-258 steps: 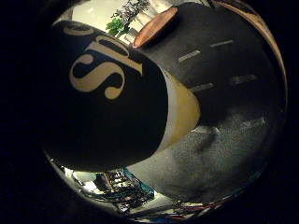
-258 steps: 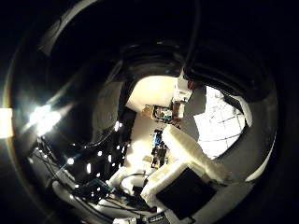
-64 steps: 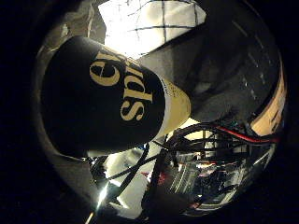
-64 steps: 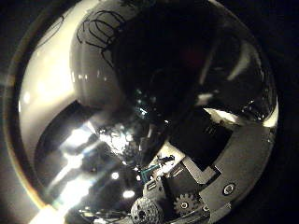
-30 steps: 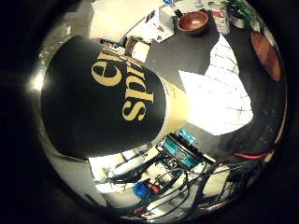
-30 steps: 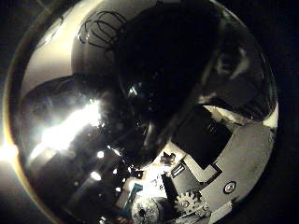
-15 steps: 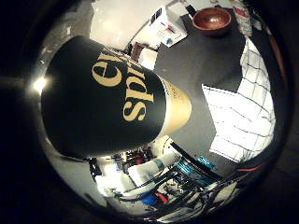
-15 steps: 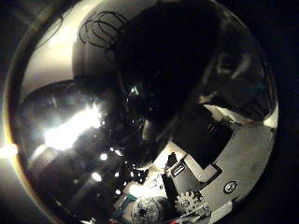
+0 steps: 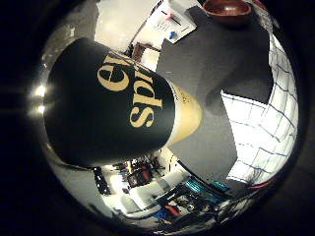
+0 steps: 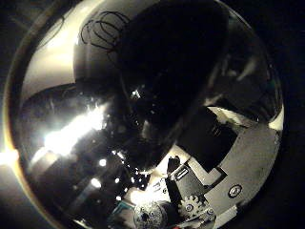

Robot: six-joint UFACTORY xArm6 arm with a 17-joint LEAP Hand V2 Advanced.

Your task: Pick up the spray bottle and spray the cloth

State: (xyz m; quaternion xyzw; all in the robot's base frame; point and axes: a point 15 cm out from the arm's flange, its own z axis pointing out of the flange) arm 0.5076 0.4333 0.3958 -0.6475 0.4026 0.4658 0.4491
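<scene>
- Table (image 9: 216, 64): dark grey top seen from above at a slant, so the palm sits off the surface rather than resting on it. It carries the other items.
- Spray bottle (image 9: 113, 113): black body with a pale yellow band near one end, filling much of the little-finger-side view, so it lies close against the palm. It hangs clear of the table, tipped, with the yellow end aimed roughly toward the cloth; judged, that end is the base, so this does not aim the nozzle at the cloth. The nozzle itself is not visible.
- Cloth (image 9: 266, 132): white with a dark grid, spread flat on the table, just past the bottle's yellow end. Spread out, it offers a broad target.
- Hand (image 10: 224, 176): white and black geared parts show at the edge of the thumb-side view beside a dark mass that is probably the bottle. Whether the fingers wrap it cannot be told from these views, though a bottle held off the table implies a grasp.
- Bowl (image 9: 227, 10): reddish-brown, at the far table edge, well apart from the cloth; not part of the task.
</scene>
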